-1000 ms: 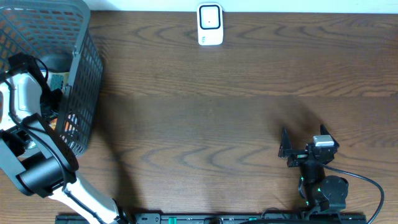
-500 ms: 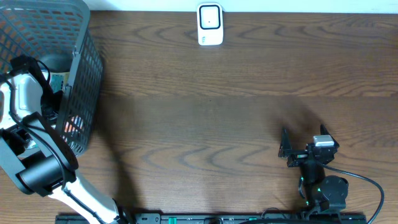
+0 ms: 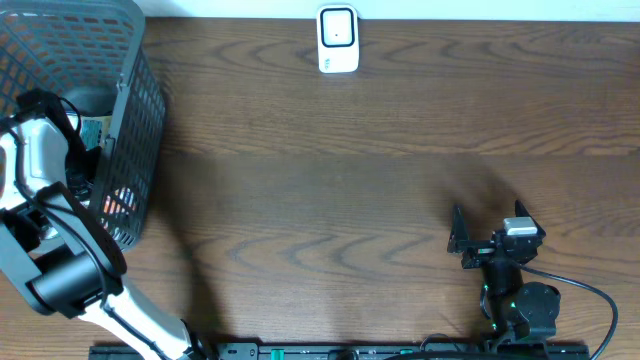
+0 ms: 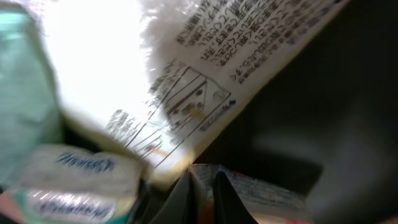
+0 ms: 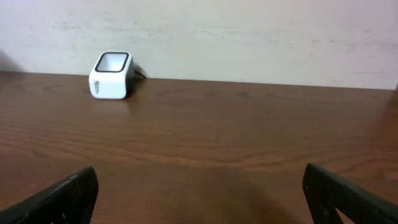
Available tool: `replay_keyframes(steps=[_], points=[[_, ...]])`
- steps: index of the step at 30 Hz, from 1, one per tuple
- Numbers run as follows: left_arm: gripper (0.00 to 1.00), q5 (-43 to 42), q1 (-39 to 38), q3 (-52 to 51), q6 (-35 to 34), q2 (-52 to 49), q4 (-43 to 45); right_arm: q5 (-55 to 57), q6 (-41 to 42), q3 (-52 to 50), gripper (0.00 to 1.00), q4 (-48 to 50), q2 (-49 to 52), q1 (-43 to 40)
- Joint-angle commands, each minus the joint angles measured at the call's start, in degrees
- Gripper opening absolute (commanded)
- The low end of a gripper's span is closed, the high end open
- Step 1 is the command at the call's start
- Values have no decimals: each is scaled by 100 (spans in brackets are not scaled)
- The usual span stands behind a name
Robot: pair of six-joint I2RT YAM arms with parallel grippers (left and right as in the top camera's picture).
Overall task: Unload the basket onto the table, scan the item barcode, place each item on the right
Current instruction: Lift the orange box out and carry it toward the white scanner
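While the left arm (image 3: 60, 270) reaches down into the grey basket (image 3: 140, 120), the left fingers (image 4: 225, 199) are pressed together, pinching the thin edge of a red-and-white packet (image 4: 261, 194). Only the left wrist view shows this grip. There a large white printed bag (image 4: 205, 81) lies just above the fingers, and a small pale pack with blue lettering (image 4: 81, 171) sits beside them. From overhead the basket wall hides the fingers, and only scraps of colour show through the mesh. The right fingers (image 5: 68, 196) are spread wide and hold nothing, hanging above the bare surface (image 3: 330, 180) well apart from the basket. The white scanner (image 3: 338, 40) stands on the surface, also well apart from the basket; the right wrist view shows it too.
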State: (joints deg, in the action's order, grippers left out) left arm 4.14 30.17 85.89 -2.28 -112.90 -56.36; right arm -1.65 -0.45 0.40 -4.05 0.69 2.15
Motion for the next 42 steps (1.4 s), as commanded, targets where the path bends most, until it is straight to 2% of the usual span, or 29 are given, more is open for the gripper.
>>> replay_keyframes(steps=[1, 12, 16, 17, 20, 22, 26, 28, 33, 42], points=[[7, -31, 15, 219, -92, 702, 72, 2, -4, -7, 99, -24, -31, -24], [7, -31, 13, 219, -824, 2826, 1117, 2, -4, -7, 99, -24, -31, -24], [7, -35, 13, 219, -1270, 3554, 1528, 0, -4, -7, 99, -24, -31, -24], [7, -50, 13, 219, -1604, 3816, 1641, 0, -4, -7, 99, -24, -31, -24], [7, -533, -2, 219, -2149, 4199, 1864, 2, -4, -7, 99, -24, -31, -24], [7, -1362, -116, 216, -2295, 4350, 2216, 2, -4, -7, 99, -24, -31, -24], [7, -2723, -675, 214, -2297, 4304, 2791, 0, -4, -7, 99, -26, -31, -24], [7, -2929, -1132, 214, -2295, 4212, 2903, 0, -4, -7, 99, -24, -31, -24], [8, -2855, -2446, 210, -2288, 3766, 2905, 2, -4, -7, 99, -24, -31, -24], [7, -1985, -4398, 210, -2365, 1869, 3224, 0, -4, -7, 99, -26, -31, -24]])
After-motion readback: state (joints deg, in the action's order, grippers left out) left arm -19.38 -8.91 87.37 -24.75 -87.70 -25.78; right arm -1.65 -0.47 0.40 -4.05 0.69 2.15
